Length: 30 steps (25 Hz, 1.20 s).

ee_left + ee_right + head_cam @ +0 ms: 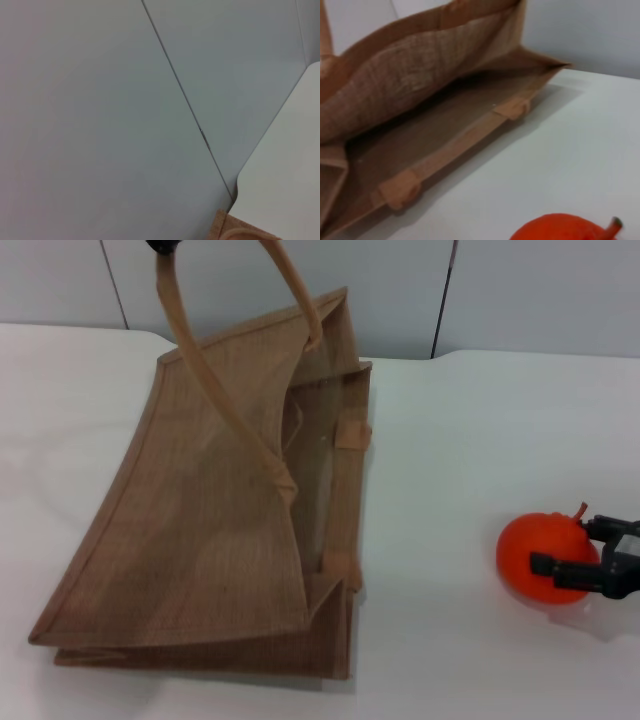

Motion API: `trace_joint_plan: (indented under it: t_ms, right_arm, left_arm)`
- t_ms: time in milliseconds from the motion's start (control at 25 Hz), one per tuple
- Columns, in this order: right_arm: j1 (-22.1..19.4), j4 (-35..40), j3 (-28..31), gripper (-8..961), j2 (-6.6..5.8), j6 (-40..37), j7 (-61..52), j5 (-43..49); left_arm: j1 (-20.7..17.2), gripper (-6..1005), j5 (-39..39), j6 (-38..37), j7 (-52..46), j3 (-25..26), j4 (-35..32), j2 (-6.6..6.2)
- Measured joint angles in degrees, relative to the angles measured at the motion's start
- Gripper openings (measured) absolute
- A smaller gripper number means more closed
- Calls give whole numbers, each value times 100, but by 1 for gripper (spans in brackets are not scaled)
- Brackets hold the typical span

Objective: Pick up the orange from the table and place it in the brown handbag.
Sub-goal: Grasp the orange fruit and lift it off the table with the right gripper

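Head view: brown handbag [210,530] lay on its side on the white bench [470,440], mouth facing the robot's right. One handle [215,390] was pulled up toward the top edge, where a small dark bit of the left claw [165,246] showed; looked like it held the handle, but can't tell how the fingers stood. Orange [545,555] sat on the bench well apart from the bag, on the right. Right claw [590,555] was at the orange, dark fingers [560,566] spread either side of the fruit's right part and lying against it. Orange seemed to rest on the bench, not lifted, so grip looked begun but not closed for sure.

Left wrist view: mostly grey wall panels, a corner of bench and a scrap of bag fabric [235,231]. No fingers shown.

Right wrist view: orange's top w/ stem [612,227] close in, bag's open mouth [435,125] beyond, inside floor visible, lower handle [460,147] lying along the rim. Own fingers not shown.

Step, in my judgement: grasping the orange. Next move calls for firm closing, a lift off the bench, then a carry across to the mouth, low enough to clear the raised upper side and over the lower rim before letting go.
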State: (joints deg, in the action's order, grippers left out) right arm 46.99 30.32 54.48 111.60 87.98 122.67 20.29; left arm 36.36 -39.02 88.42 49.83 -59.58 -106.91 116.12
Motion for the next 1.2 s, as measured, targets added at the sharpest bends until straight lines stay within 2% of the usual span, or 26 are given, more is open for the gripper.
trace_joint_plan:
  t_ms: [440,720,960,1200]
  right_arm:
    - [155,192,-672,827,133,-83,-379,-462]
    - [252,350,-884,687,262,-147,-442,-586]
    - [298,907,-1098,539,387,43,-482,-1263]
    - [328,977,-1229,488,412,89,-500,-1414]
  left_arm:
    - [-4,129,0,0,0,16,-36,-3]
    - [-5,131,-1,-2,0,0,-40,-3]
    - [-1,133,-1,-7,0,17,-40,-2]
    - [2,135,-1,-45,0,-6,-40,-2]
